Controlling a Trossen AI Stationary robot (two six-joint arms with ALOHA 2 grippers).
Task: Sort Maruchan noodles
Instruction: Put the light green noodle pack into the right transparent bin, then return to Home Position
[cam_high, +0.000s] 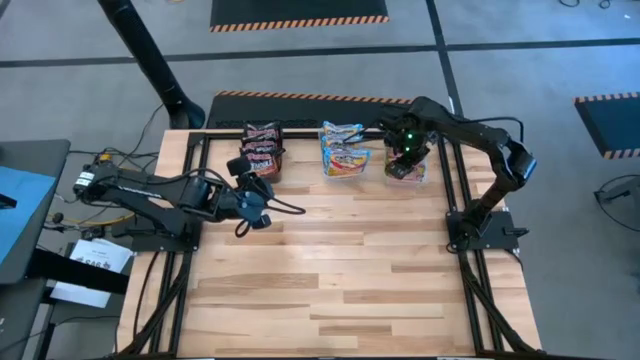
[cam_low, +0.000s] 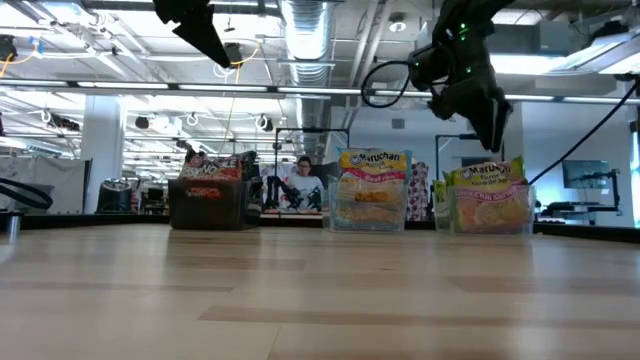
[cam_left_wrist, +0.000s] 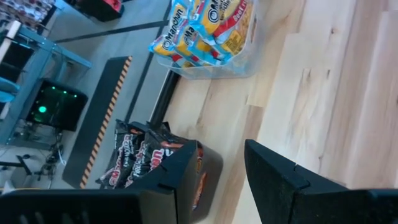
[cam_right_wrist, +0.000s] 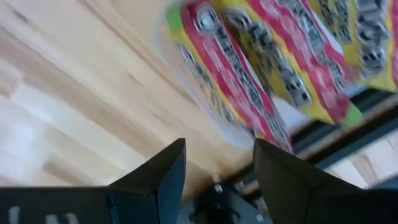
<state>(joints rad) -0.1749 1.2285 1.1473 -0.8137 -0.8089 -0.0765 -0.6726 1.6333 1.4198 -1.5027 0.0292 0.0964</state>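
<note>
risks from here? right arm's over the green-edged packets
1. The right gripper, open and empty, hovers just above the green-edged packets standing out of their clear tub; pulling away low might snag one.
2. The left gripper, open, sits near the black box; a swing may clip it.

Robotics lab / open industrial workspace. Evidence: butcher-block table (cam_high: 340, 270) w/ black metal frame (cam_high: 470, 270) bolted round it, two arms mounted at sides. Floor (cam_high: 520, 25) is grey concrete w/ dark tape lines and black mats edged in orange-black hazard stripes (cam_high: 298, 22). Low view looks past the table into a big hall: exposed silver ductwork (cam_low: 310, 30), pipes, strip lights on an open ceiling, white columns (cam_low: 100, 150), benches w/ equipment, a person (cam_low: 300, 180) seated far back. Cables (cam_high: 75, 205) and papers (cam_high: 95, 255) beside the table, another desk (cam_high: 20, 200) at its left edge, electronics w/ a green LED (cam_left_wrist: 42, 111) on the floor.
</note>
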